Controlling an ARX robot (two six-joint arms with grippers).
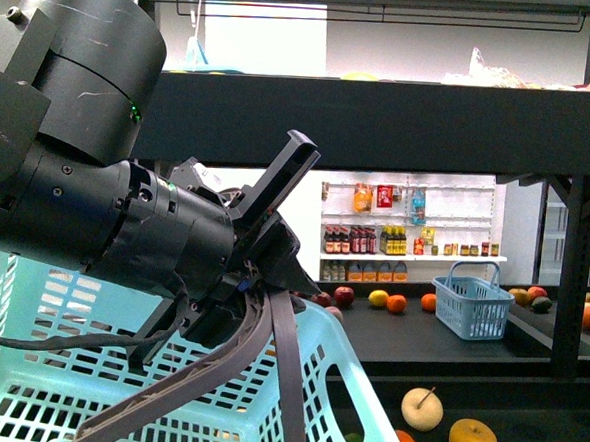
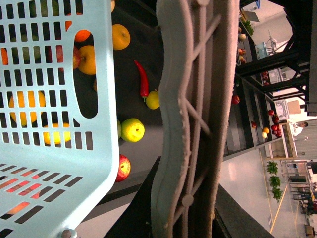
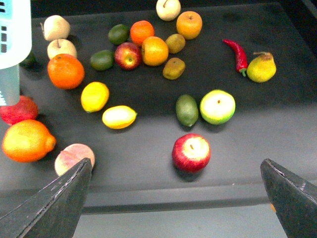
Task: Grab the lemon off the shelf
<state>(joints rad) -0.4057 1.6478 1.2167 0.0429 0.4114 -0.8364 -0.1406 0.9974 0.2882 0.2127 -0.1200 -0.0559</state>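
Observation:
The lemon [image 3: 94,96], a bright yellow oval, lies on the black shelf board [image 3: 277,124] among loose fruit. A paler yellow oval [image 3: 119,117] lies right next to it. My right gripper [image 3: 176,163] hangs open above the board's front edge, over a red apple [image 3: 191,152], with the lemon off to one side of its jaws. Nothing is between its fingers. My left gripper [image 1: 273,250] [image 2: 190,208] is shut on the basket handle [image 2: 188,124], holding a light blue basket [image 1: 350,385] up in front of the shelf [image 1: 381,121].
Oranges [image 3: 66,71], a green apple [image 3: 217,106], a red pepper [image 3: 237,54], a pear [image 3: 261,67] and several other fruits share the board. A higher board carries a small blue basket [image 1: 473,304] and more fruit. A rack upright [image 1: 575,278] stands at the right.

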